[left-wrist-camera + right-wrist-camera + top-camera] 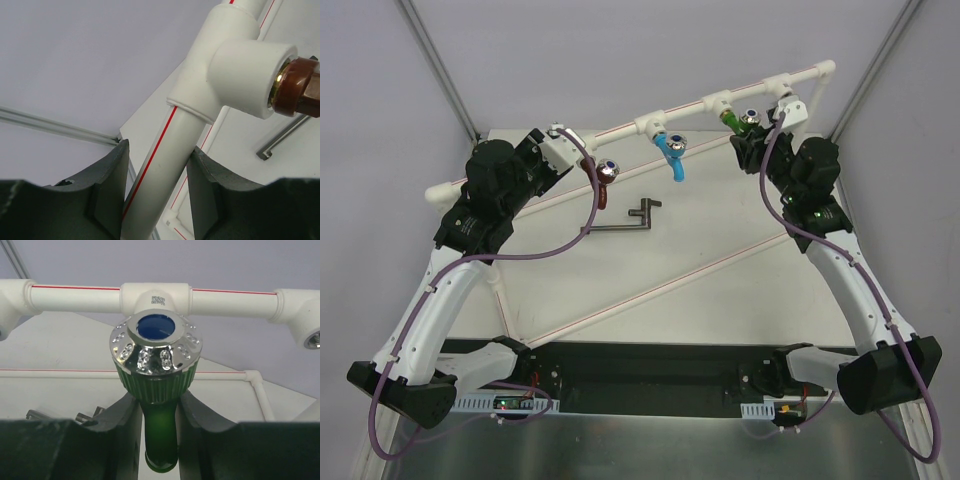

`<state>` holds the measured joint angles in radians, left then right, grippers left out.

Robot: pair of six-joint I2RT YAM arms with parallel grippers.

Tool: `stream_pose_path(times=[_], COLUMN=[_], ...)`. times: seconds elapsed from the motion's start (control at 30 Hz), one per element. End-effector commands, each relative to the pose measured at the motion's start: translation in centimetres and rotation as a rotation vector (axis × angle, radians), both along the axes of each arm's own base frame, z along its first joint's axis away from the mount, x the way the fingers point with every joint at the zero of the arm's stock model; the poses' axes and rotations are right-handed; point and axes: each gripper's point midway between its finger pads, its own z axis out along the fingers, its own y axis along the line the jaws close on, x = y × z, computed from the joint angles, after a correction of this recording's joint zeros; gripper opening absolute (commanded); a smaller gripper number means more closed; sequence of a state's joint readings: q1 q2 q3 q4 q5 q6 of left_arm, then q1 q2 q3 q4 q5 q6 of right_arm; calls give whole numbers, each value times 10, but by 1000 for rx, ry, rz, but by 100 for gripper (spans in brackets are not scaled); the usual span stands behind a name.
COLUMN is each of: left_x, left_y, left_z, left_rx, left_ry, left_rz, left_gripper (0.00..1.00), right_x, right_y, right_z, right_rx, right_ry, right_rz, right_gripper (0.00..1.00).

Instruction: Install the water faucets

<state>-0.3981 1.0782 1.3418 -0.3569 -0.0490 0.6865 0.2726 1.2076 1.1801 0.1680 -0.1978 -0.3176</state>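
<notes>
My right gripper (160, 412) pinches the green faucet (155, 375), translucent with a studded chrome cap and blue centre, at the one-o'clock tee (155, 297). My left gripper (157, 187) clamps the white pipe (167, 145) at ten o'clock.

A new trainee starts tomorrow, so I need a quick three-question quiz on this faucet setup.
1. True or false: the left gripper clamps a faucet.
2. The right gripper holds which faucet? A green, B blue, C reddish-brown.
3. Fill in: the grey L-shaped tool lies on the ____.
Key: 1 false, it clamps the white pipe; 2 A, the green faucet; 3 table.
</notes>
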Motion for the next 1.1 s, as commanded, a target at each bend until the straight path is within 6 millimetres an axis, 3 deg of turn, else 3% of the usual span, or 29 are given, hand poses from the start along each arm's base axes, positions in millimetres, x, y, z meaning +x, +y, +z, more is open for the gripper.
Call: stream_pose_path(times=[0.0,0.17,0.5,1.07], left_x=[-20,-20,-22,-21], left_y=[-12,-11,-11,-11], left_z=[-66,-64,-62,-63], left_rx=[-191,-193,-196,-191], left_ry=[296,292,286,287], left_rz=[63,62,60,62], left_gripper=[0,0,0,0], right_x=[14,21,22,29], right_y=[1,-3,-3,3], right_z=[27,14,13,-6], right_rx=[164,355,652,1119], right_ry=[-45,71,221,510], right_rz=[-37,-89,-69,-62], right_gripper=[2,2,2,2])
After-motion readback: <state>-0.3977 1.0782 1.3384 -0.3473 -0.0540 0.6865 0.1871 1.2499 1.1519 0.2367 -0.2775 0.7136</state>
